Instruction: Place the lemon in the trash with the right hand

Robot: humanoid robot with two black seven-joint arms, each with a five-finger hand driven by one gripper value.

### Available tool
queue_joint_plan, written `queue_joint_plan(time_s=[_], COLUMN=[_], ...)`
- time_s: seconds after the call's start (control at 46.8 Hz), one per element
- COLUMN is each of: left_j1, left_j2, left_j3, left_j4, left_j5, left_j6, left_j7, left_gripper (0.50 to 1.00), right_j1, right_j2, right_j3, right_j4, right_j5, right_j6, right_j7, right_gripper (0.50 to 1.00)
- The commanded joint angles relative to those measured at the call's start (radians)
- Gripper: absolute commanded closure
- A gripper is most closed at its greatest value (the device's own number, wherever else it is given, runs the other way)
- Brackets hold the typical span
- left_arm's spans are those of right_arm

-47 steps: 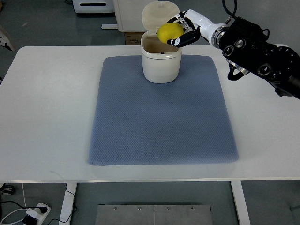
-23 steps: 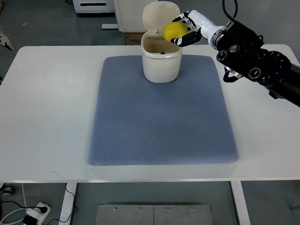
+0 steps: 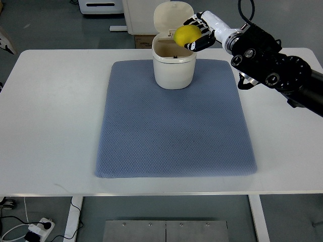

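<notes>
A yellow lemon (image 3: pixel 184 34) is held in my right hand (image 3: pixel 198 34), whose fingers are curled around it. The hand holds the lemon over the right rim of a small cream trash bin (image 3: pixel 173 67) with its lid flipped open behind it. The bin stands upright at the far edge of a blue-grey mat (image 3: pixel 174 121). The right arm comes in from the right edge. Only a bit of the left hand shows at the left edge.
The mat lies on a white table (image 3: pixel 50 116). Beyond the table's far edge stand a cardboard box (image 3: pixel 142 40) and white furniture on the floor. A power strip (image 3: pixel 38 229) lies on the floor at the lower left.
The right hand with the lemon first shifted slightly right and up, then held nearly still over the bin's right rim. The forearm swung a little closer to the bin.
</notes>
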Motion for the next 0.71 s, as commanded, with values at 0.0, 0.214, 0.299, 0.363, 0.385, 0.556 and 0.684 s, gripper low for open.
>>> queue_joint_plan(time_s=[0.0, 0.214, 0.299, 0.363, 0.385, 0.556, 0.684], left_j1=[0.000, 0.000, 0.000, 0.000, 0.000, 0.000, 0.000], left_j2=[0.000, 0.000, 0.000, 0.000, 0.000, 0.000, 0.000], left_j3=[0.000, 0.000, 0.000, 0.000, 0.000, 0.000, 0.000], left_j4=[0.000, 0.000, 0.000, 0.000, 0.000, 0.000, 0.000], left_j5=[0.000, 0.000, 0.000, 0.000, 0.000, 0.000, 0.000], left_j6=[0.000, 0.000, 0.000, 0.000, 0.000, 0.000, 0.000], left_j7=[0.000, 0.000, 0.000, 0.000, 0.000, 0.000, 0.000], left_gripper=[0.500, 0.500, 0.500, 0.500, 0.500, 0.500, 0.500], right_j1=[-0.002, -0.011, -0.011, -0.011, -0.011, -0.008, -0.010], right_j2=[0.001, 0.002, 0.001, -0.002, -0.006, -0.058, -0.105], right_j3=[0.000, 0.000, 0.000, 0.000, 0.000, 0.001, 0.044], right_j4=[0.000, 0.001, 0.003, 0.006, 0.008, 0.017, 0.020], right_j5=[0.000, 0.000, 0.001, 0.002, 0.003, 0.003, 0.009], right_j6=[0.000, 0.000, 0.002, 0.006, 0.010, 0.052, 0.144], right_j7=[0.000, 0.004, 0.006, 0.008, 0.008, 0.012, 0.018], right_gripper=[0.626, 0.565, 0.546, 0.525, 0.525, 0.519, 0.519])
